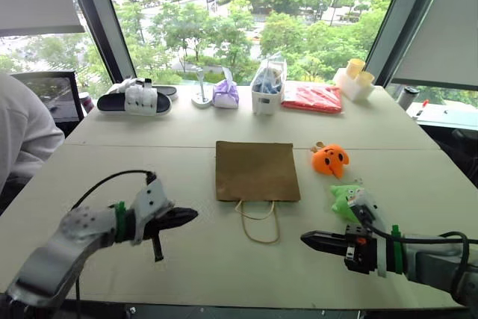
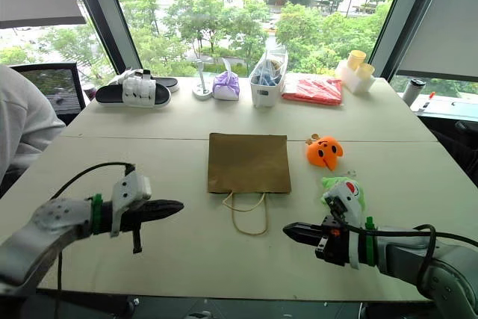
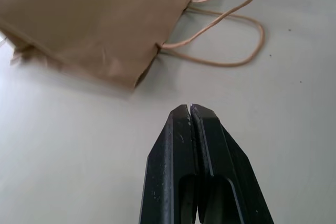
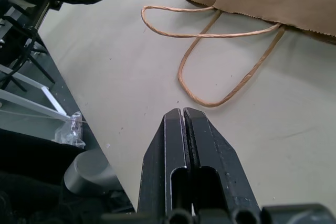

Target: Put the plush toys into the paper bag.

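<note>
Two plush toys (image 1: 330,160) (image 1: 344,200), one paper bag (image 1: 256,170), flat on one table (image 1: 187,140).

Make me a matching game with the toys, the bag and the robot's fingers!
Things:
1. orange plush toy
2. green plush toy
3. paper bag
4. left gripper

States or places:
A. lying flat, handles toward the robot
B. fingers shut, holding nothing
C. right of the bag, farther from the robot
D. just beside the right gripper's wrist

Pairs: 1-C, 2-D, 3-A, 4-B
</note>
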Robot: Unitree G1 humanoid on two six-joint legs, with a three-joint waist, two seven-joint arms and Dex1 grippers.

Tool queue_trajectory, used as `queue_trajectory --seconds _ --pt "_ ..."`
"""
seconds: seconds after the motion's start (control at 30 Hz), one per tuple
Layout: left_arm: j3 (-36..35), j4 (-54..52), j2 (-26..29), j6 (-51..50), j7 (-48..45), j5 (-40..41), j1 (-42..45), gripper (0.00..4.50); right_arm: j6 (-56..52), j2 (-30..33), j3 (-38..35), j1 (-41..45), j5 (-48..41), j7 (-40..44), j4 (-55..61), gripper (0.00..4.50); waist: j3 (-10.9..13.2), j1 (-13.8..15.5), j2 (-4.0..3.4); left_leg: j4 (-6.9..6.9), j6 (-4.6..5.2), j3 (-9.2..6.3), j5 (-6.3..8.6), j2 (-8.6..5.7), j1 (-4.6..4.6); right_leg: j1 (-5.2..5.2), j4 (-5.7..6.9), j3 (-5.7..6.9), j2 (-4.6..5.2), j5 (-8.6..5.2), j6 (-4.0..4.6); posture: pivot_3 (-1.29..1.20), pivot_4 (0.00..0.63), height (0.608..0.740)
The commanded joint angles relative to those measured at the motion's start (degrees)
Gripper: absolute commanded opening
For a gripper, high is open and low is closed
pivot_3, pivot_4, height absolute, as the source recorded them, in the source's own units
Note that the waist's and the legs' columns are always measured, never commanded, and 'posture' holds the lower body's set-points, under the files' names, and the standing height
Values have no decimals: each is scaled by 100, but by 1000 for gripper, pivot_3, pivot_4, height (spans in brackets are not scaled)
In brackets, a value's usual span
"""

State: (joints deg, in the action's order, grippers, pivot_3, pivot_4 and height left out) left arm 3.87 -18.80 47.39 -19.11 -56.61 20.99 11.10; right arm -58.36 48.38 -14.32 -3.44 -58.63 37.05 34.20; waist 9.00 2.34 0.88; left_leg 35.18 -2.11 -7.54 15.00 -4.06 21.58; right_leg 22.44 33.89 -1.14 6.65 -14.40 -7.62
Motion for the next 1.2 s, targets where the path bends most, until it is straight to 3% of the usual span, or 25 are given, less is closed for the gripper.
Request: queue_trajectory --seconds 0.03,0.27,0.43,0.6,0.7,0.93,0.97,1.2 --pt "744 899 -494 975 -511 -594 854 24 72 -120 13 -44 -36 -169 248 0 0 2 1 -1 0 -1 0 0 1 0 -2 0 0 0 -1 0 150 740" --pt "1838 2494 -1245 2634 -1649 -1387 2138 24 198 -395 93 -31 72 -524 338 0 1 -47 5 0 1 0 -1 -7 5 10 1 0 -2 12 -20 0 150 740" --pt "1848 2948 -1604 2728 -1928 -1315 2621 24 304 -578 123 -202 164 -750 464 0 2 -13 5 -1 1 -7 -1 -3 4 10 12 8 -9 14 -25 0 150 740" --pt "1544 2800 -1547 2206 -2086 -1005 2796 24 373 -721 119 -401 157 -942 631 0 3 -34 8 4 2 -12 -1 -7 3 3 12 10 -7 16 -30 0 150 740" --pt "1432 2359 -1324 1812 -2262 -810 2690 920 407 -742 172 -442 204 -953 622 0 3 -75 8 1 2 -15 -1 -5 -4 4 22 10 -10 14 -34 0 150 740" --pt "1225 1863 -1028 1532 -2274 -667 2518 4239 404 -690 251 -254 207 -876 430 0 3 -159 7 2 2 -29 -1 -4 -9 -4 23 10 -11 13 -34 0 150 740" --pt "1214 1900 -1061 1662 -2197 -739 2510 4442 405 -684 268 -237 220 -856 406 0 3 -158 7 2 2 -29 -1 -4 -9 -4 23 10 -11 13 -34 0 150 740" --pt "1753 2928 -1595 2653 -1883 -1601 2668 4442 401 -728 402 -67 284 -849 300 0 2 -155 7 4 2 -23 -2 -8 -10 -6 23 12 -11 13 -35 0 150 740"
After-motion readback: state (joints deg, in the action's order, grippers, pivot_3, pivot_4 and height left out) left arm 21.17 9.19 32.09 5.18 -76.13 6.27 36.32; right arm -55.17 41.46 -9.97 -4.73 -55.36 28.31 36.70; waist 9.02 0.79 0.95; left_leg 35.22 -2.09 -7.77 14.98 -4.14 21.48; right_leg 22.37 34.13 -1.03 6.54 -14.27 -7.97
